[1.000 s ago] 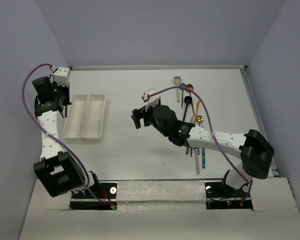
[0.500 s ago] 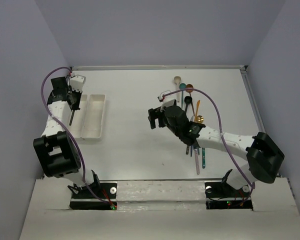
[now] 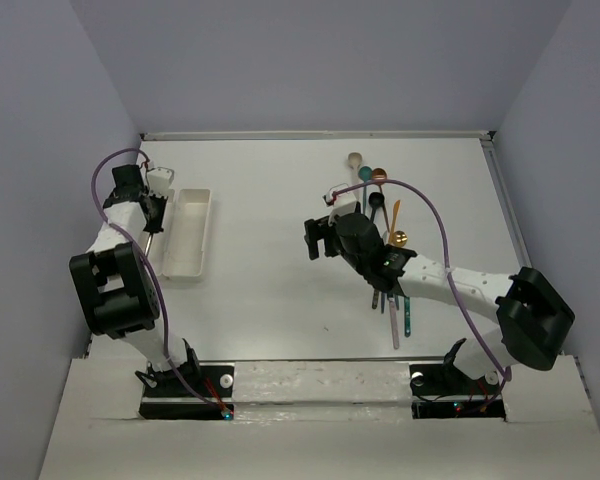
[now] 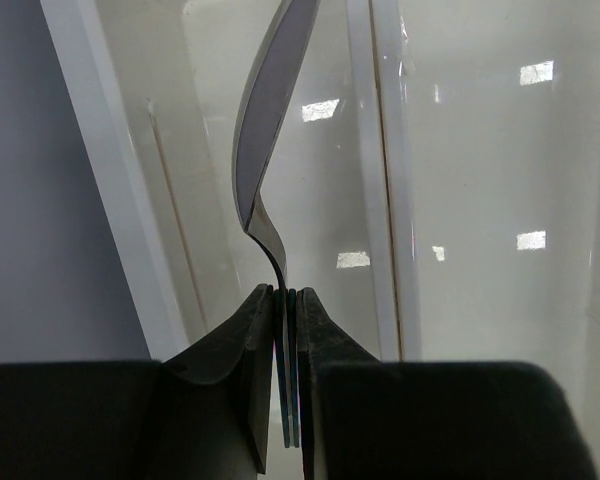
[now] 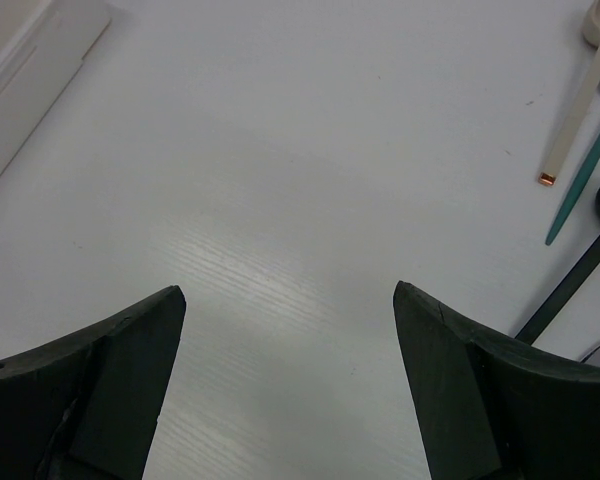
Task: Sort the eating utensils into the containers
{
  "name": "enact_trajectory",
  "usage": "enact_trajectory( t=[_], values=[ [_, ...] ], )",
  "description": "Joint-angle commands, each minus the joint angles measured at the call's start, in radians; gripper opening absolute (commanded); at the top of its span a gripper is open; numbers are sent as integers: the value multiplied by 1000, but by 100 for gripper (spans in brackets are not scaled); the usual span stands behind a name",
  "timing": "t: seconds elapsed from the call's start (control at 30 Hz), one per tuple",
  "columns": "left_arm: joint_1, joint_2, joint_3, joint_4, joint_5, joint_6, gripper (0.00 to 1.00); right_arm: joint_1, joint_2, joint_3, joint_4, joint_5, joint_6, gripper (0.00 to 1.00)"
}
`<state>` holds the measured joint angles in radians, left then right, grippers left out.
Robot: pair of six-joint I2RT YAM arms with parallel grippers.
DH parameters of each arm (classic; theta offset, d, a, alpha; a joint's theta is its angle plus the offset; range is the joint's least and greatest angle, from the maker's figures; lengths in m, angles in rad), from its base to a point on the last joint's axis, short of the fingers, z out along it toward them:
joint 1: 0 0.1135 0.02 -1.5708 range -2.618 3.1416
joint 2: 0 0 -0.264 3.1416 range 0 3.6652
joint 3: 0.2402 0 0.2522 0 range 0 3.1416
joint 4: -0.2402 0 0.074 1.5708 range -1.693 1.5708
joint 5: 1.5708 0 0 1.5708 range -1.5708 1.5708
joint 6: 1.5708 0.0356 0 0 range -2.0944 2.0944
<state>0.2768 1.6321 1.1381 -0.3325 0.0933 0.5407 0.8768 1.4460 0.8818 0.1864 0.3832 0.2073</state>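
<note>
The left gripper (image 4: 285, 300) is pinching a slim dark utensil (image 4: 265, 150) by one end, and the piece hangs over the left compartment of the white containers (image 3: 188, 232) at the worktop's (image 3: 260, 290) left side. The right gripper (image 5: 290, 300) is spread wide and holds nothing, above bare worktop. Just beside it lie the other utensils (image 3: 378, 190), clustered on the right.
</note>
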Motion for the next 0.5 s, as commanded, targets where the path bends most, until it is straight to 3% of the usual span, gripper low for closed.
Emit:
enact_trajectory(
  t=[0.0,0.07,0.27,0.47],
  values=[
    [2,5,-1,43,0,-8,19,-7,-36,-9,31,-1,-2,91],
    [2,8,-8,55,-4,-8,29,-7,-41,-9,30,-6,0,91],
    [2,14,-3,67,2,-8,42,-16,-58,0,1,5,0,91],
    [4,6,0,85,-9,-2,44,-102,-76,45,-105,-1,32,91]
  ],
)
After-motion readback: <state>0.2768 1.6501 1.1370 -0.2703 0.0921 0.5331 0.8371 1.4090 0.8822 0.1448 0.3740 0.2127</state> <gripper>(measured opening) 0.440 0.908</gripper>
